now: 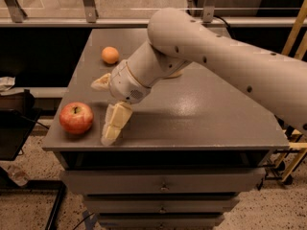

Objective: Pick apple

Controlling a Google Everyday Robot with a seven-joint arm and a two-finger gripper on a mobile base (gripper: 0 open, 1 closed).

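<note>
Apple point(76, 117) position is what the next move depends on: the red, yellow-streaked fruit sits on the grey table point(201, 119) near its 7 o'clock corner, close to the front edge, stem dimple facing up. From the gripper point(100, 111) it lies at about 9 o'clock, just beside the tool and not touching it. The gripper hangs low over the tabletop at the end of the thick white arm point(216, 47), which reaches in from 3 o'clock, and its jaws are spread wide with nothing between them. One pale finger point(115, 123) points down toward 7 o'clock, with its tip at or very near the front edge of the table, just to the 3 o'clock side of the apple with a narrow strip of table showing between them. The other finger point(101, 83) sticks out toward 9 o'clock, above and behind the fruit, at about 1 o'clock from it. The opening between them faces roughly the apple, so I judge a short slide toward 9 o'clock would bring the fruit between the fingers before they close. Being round, the apple has no long axis to line up with. A smaller orange point(110, 55) rests well apart at 12 o'clock from the gripper, out of the way.
</note>
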